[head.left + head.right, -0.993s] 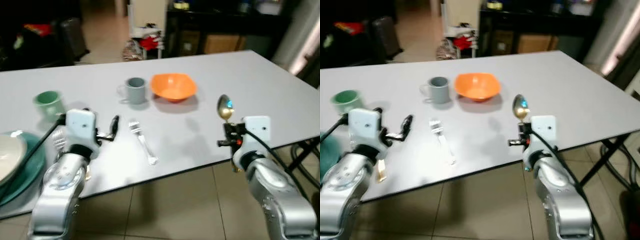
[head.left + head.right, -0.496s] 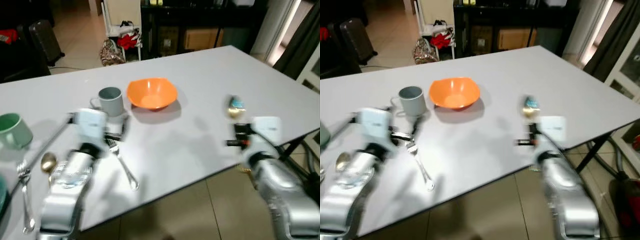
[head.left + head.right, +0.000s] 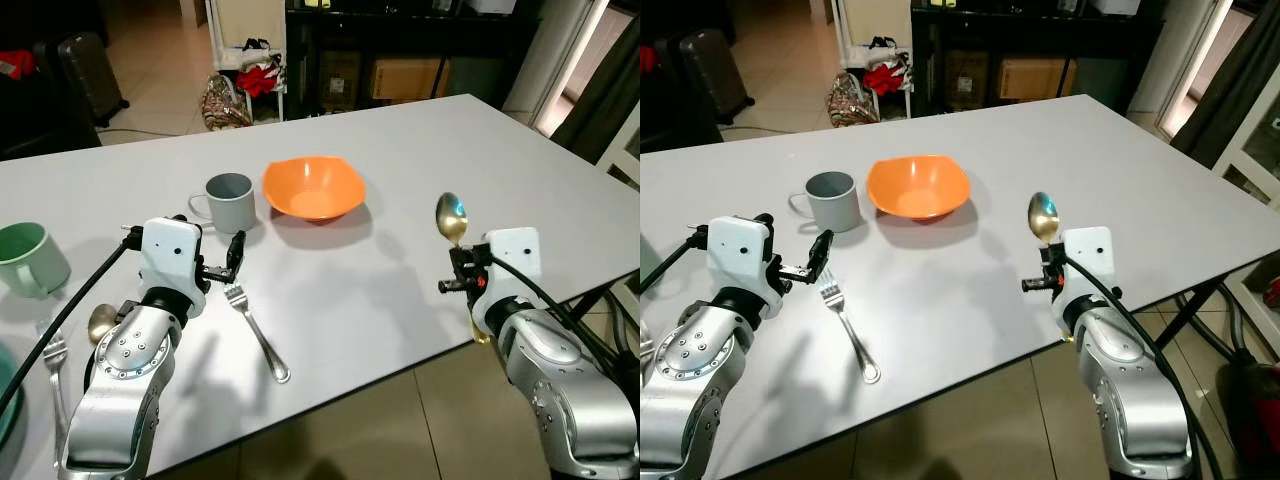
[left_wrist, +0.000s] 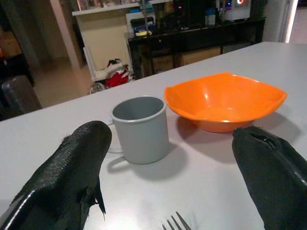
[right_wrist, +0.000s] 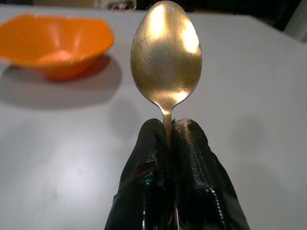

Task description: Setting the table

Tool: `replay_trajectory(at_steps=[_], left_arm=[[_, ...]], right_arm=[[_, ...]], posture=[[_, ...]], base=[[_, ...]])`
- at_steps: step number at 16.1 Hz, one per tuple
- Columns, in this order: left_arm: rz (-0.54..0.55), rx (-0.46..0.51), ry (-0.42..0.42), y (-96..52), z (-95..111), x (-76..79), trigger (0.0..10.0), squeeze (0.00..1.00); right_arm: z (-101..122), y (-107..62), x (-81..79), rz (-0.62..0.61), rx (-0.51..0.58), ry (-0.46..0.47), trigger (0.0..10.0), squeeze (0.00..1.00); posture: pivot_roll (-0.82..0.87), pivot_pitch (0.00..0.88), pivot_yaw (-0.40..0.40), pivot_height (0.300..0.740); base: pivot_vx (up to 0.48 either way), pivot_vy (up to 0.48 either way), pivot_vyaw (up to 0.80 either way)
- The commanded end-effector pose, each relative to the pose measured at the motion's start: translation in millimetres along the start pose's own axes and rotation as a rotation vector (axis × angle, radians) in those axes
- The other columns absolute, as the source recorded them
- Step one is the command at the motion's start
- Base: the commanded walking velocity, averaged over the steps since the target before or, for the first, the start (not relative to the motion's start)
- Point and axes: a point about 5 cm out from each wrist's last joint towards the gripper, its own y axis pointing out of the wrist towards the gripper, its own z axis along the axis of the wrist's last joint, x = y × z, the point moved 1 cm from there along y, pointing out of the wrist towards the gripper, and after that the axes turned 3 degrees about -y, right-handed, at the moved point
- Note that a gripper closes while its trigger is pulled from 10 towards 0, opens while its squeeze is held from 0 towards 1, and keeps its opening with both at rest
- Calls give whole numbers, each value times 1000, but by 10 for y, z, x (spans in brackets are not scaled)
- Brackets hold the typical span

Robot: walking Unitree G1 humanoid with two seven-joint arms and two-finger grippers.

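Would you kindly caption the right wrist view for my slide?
Right tool shut on a gold spoon, bowl up, above the table near the orange bowl.

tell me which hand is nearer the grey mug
Left. The left hand hovers open just in front of the grey mug, above the fork. The right hand is far off to the mug's right, past the orange bowl, holding a gold spoon.

Head eyes look down on table [image 3: 400, 250]; wrist cameras close, low.
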Motion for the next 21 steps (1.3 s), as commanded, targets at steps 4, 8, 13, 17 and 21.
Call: replay_trajectory(at_steps=[4, 8, 13, 17, 21], left_arm=[[-135, -1, 46, 9, 38, 61, 10000, 0], [-388, -31, 76, -75, 48, 175, 10000, 0], [-639, -125, 110, -204, 28, 207, 10000, 0], [-695, -149, 119, -226, 18, 201, 10000, 0], [-703, -152, 105, -249, 15, 218, 10000, 0]], right_arm=[[-112, 215, 266, 17, -185, -182, 10000, 0], [-2, 570, 380, 55, -212, -278, 10000, 0], [36, 971, 376, 101, -250, -358, 10000, 0], [97, 1151, 225, 139, -249, -347, 10000, 0], [99, 1219, 161, 115, -255, -292, 10000, 0]], posture=[[-103, 4, -5, 740], [-80, 16, 9, 740], [-56, 19, 33, 740], [-50, 28, 43, 740], [-49, 39, 38, 740]], base=[[0, 0, 0], [0, 0, 0], [0, 0, 0], [0, 0, 0], [0, 0, 0]])
